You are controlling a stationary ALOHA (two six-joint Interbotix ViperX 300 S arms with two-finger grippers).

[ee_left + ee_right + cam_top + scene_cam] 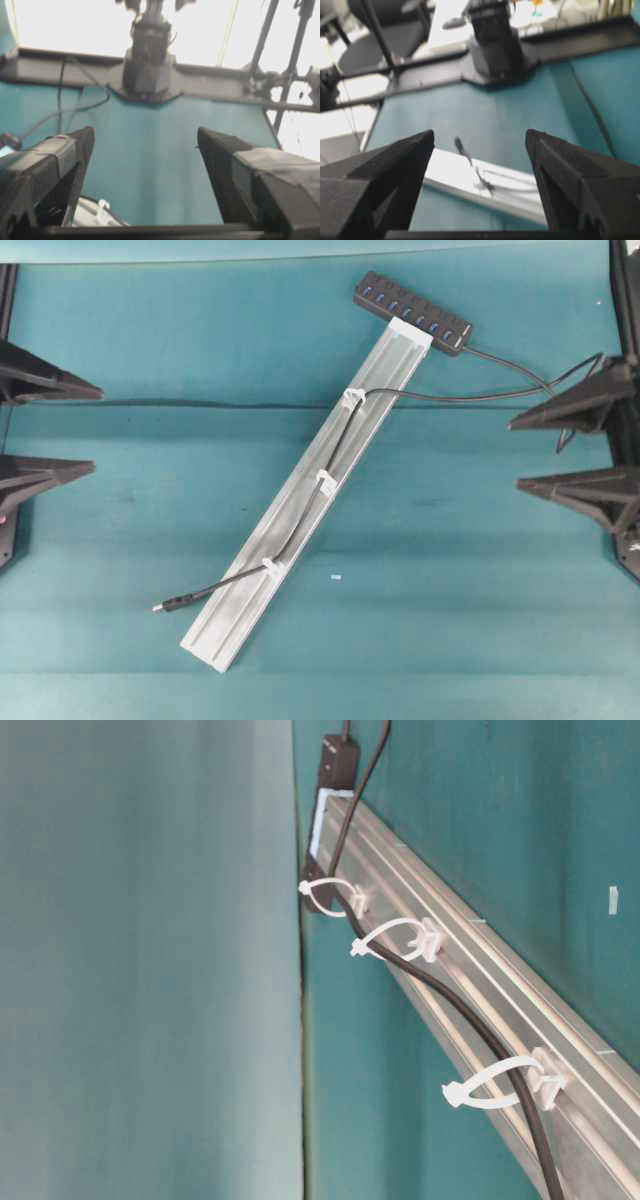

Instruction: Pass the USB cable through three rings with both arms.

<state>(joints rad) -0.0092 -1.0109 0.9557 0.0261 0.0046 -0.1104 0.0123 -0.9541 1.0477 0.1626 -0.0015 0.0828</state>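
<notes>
While the USB cable (pixel 300 515) is lying along the silver rail (pixel 300 530), it is running through all three rings: the upper ring (pixel 353 397) nearest the hub, the middle ring (pixel 326 481) and the lower ring (pixel 271 567). Its plug (pixel 166 604) is resting on the teal table (pixel 120 540) just off the rail's lower left side, clear of both arms. From the upper ring the cable is curving away to the right, toward the right edge of the overhead view. In the table-level view the dark cable (pixel 440 995) is passing under each white loop in turn, and the nearest loop (pixel 495 1085) is arching over it.

The rail is sitting diagonally across the table, its upper end touching the black hub (pixel 412 312) with blue sockets. A small white scrap (pixel 336 578) is lying on the table just to the right of the rail's lower part.

The left gripper (pixel 95 430) is hanging at the left edge of the overhead view, well apart from the rail, with its jaws spread wide and nothing between them; its own wrist view is showing teal table and a bit of the rail between the fingers (pixel 70 155). The right gripper (pixel 515 453) is hanging at the right edge, likewise spread wide and gripping nothing, and between its fingers (pixel 400 165) its wrist camera is showing the rail (pixel 470 175), blurred.
</notes>
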